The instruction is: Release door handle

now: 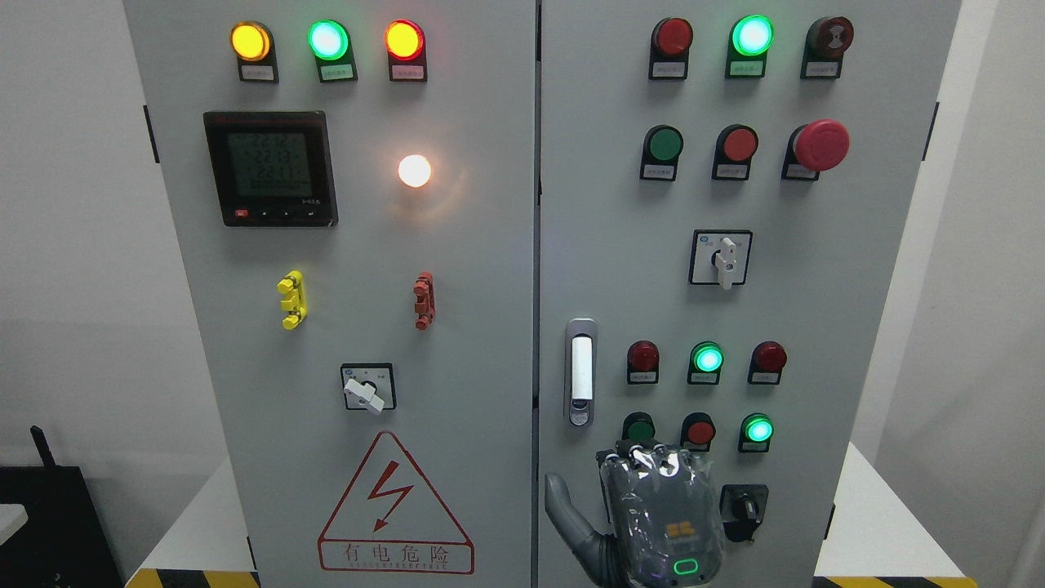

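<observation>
The one hand (661, 514) in view rises from the bottom edge right of centre, and is the right hand; its back faces the camera, fingers (645, 449) curled at the top and holding nothing, thumb out to the left. Beyond and above it, the door handle (581, 371) sits flush in its recess at the left edge of the right cabinet door (865, 269), apart from the hand. The closed hand is still moving by the panel's lower controls.
</observation>
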You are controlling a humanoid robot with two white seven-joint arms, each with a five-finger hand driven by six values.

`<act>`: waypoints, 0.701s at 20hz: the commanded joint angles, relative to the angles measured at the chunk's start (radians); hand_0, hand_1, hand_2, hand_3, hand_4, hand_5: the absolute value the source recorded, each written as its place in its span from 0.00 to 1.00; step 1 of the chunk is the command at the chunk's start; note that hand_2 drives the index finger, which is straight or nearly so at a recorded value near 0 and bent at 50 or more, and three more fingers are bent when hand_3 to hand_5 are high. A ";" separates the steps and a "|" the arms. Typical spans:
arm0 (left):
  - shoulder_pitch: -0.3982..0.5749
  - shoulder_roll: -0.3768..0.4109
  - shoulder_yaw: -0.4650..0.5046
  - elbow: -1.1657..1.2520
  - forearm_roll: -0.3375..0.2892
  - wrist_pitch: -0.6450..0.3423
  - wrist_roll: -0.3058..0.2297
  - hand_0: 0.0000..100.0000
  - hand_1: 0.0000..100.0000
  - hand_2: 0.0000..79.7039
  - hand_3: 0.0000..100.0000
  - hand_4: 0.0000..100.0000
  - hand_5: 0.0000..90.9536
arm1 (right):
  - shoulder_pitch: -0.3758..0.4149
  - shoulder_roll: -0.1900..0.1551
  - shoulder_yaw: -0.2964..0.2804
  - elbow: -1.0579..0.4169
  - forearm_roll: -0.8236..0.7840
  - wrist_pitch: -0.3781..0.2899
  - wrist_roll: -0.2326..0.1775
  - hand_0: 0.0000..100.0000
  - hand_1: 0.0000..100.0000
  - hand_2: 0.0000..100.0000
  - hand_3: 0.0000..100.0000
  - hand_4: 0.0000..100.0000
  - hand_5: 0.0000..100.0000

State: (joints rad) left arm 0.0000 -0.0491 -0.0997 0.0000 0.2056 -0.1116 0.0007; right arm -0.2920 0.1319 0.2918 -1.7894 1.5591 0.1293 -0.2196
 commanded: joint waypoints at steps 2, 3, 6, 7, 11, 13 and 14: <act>0.031 0.000 0.000 -0.031 0.000 0.000 0.001 0.12 0.39 0.00 0.00 0.00 0.00 | -0.013 0.003 -0.026 0.019 -0.002 0.003 0.003 0.37 0.00 1.00 1.00 1.00 0.94; 0.031 0.000 0.000 -0.029 0.000 0.000 0.001 0.12 0.39 0.00 0.00 0.00 0.00 | -0.013 0.003 -0.026 0.019 -0.002 0.003 0.003 0.37 0.00 1.00 1.00 1.00 0.94; 0.031 0.000 0.000 -0.031 0.000 0.000 0.001 0.12 0.39 0.00 0.00 0.00 0.00 | -0.024 0.003 -0.028 0.021 -0.004 0.004 0.005 0.37 0.00 1.00 1.00 1.00 0.94; 0.031 0.000 0.000 -0.031 0.000 0.000 0.001 0.12 0.39 0.00 0.00 0.00 0.00 | -0.030 0.003 -0.029 0.021 -0.004 0.010 0.005 0.37 0.00 1.00 1.00 1.00 0.94; 0.031 0.000 0.000 -0.031 0.000 0.000 0.001 0.12 0.39 0.00 0.00 0.00 0.00 | -0.035 0.002 -0.033 0.024 -0.004 0.015 0.035 0.37 0.00 1.00 1.00 1.00 0.94; 0.031 0.000 0.000 -0.031 0.000 0.000 0.001 0.12 0.39 0.00 0.00 0.00 0.00 | -0.047 0.002 -0.037 0.024 -0.004 0.016 0.040 0.37 0.00 1.00 1.00 1.00 0.94; 0.031 0.000 0.000 -0.031 0.000 0.000 0.001 0.12 0.39 0.00 0.00 0.00 0.00 | -0.055 0.002 -0.040 0.024 -0.004 0.016 0.042 0.37 0.00 1.00 1.00 1.00 0.94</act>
State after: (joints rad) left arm 0.0000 -0.0491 -0.0997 0.0000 0.2056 -0.1116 0.0007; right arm -0.3246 0.1336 0.2686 -1.7738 1.5560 0.1443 -0.1890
